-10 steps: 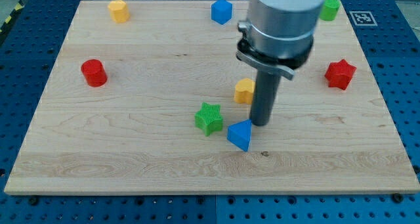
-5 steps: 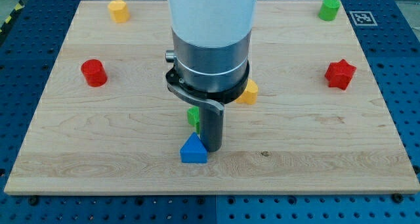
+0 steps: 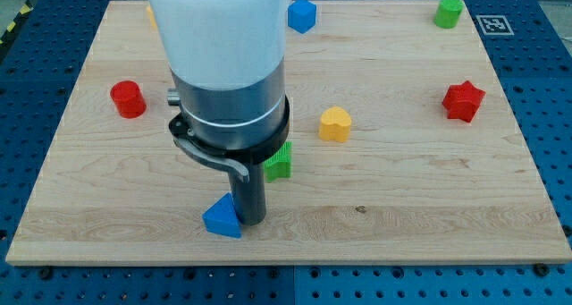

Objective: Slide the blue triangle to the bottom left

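The blue triangle (image 3: 221, 218) lies near the board's bottom edge, left of centre. My tip (image 3: 249, 221) stands right against its right side, touching it. The arm's wide grey and white body fills the view above the tip and hides part of the board behind it.
A green star (image 3: 280, 160) is just above and right of the tip, partly hidden by the arm. A yellow block (image 3: 335, 124) sits at centre right. A red cylinder (image 3: 128, 98) is at left, a red star (image 3: 463, 100) at right, a blue block (image 3: 302, 15) and a green block (image 3: 449, 12) at top.
My tip has moved left and slightly down, pushing the blue triangle left along the bottom of the board. The green star and yellow block stay put.
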